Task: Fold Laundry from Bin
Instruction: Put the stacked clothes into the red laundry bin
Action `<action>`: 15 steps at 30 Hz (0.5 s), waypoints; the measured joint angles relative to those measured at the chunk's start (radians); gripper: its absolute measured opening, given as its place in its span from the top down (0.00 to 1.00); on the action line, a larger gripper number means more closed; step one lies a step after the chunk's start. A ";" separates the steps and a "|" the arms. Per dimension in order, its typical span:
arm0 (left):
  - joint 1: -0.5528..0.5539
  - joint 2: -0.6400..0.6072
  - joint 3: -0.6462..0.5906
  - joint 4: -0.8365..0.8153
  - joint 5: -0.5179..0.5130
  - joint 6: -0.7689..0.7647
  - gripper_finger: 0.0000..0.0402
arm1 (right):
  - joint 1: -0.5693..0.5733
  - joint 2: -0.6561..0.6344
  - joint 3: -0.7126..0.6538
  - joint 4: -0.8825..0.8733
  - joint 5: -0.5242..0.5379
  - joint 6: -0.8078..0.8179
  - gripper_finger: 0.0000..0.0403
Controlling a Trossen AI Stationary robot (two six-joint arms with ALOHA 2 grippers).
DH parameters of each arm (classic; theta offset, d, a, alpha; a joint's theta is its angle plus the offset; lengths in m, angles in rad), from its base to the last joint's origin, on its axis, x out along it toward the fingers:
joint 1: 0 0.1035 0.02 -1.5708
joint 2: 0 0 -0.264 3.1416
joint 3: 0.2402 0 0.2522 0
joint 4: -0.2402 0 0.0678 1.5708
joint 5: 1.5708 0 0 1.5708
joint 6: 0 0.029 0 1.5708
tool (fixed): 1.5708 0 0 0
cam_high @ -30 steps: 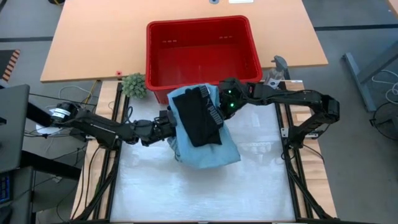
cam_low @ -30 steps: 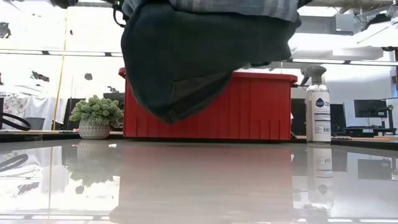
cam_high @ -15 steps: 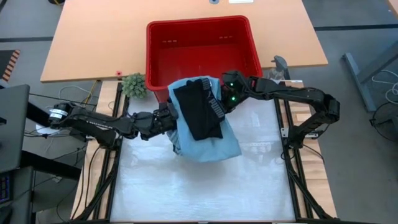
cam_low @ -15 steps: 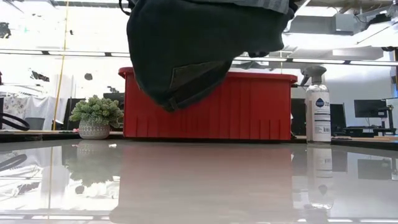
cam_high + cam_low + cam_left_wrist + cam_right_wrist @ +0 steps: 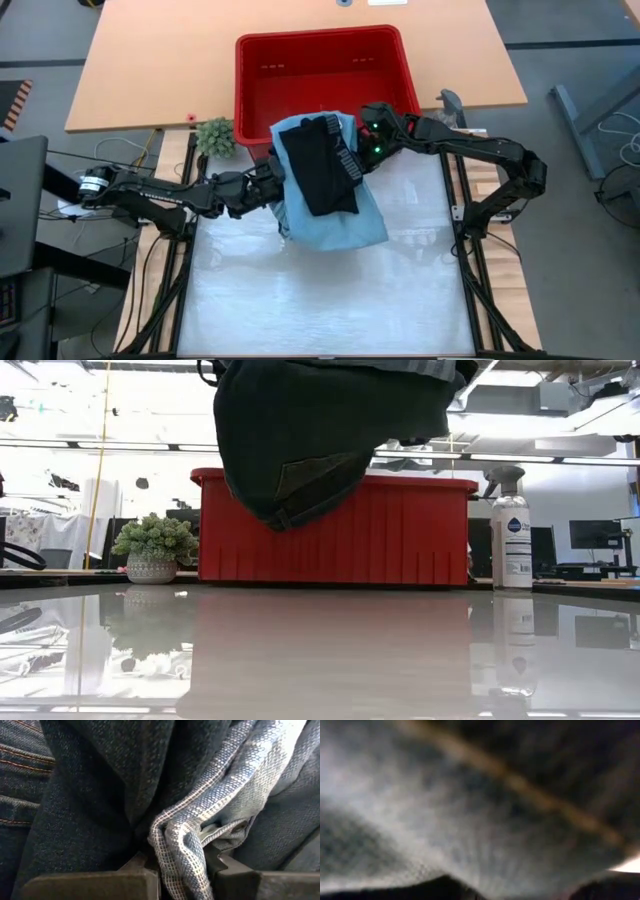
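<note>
A stack of laundry hangs in the air between my two grippers, just near of the red bin [image 5: 245,90]. A black garment [image 5: 320,175] lies on top of light blue cloth [image 5: 340,230]. In the low view its dark denim underside [image 5: 320,440] hangs clear of the table. My left gripper [image 5: 275,190] is shut on the stack's left side. At the stack's far right side, my right gripper [image 5: 358,150] is shut on it. Cloth [image 5: 470,810] fills the right wrist view. My left gripper pinches a fold of light blue woven cloth [image 5: 175,845] between its two fingers [image 5: 100,882], with dark denim [image 5: 90,795] beside it. It comes in about level from the table's left. The stack hangs clear of the table. My right gripper meets the stack's far right edge [image 5: 350,160], slanting down from the table's right. Cloth covers its wrist view, so the part and the number of layers stay hidden. The stack is lifted clear.
The bin [image 5: 420,530] stands at the table's far edge. A small green plant [image 5: 215,137] sits left of it and a spray bottle [image 5: 510,530] right of it. The white tabletop [image 5: 320,300] lies bare nearer the front.
Both grippers have risen and gone toward the table's far edge and the bin, carrying the stack. In the low view the bundle's lowest part hangs higher above the table than before. Neither hold has changed.
</note>
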 joint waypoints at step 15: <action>0.010 0.000 0.144 -0.159 -0.005 0.096 0.90 | -0.014 -0.008 0.003 0.067 -0.023 0.001 0.75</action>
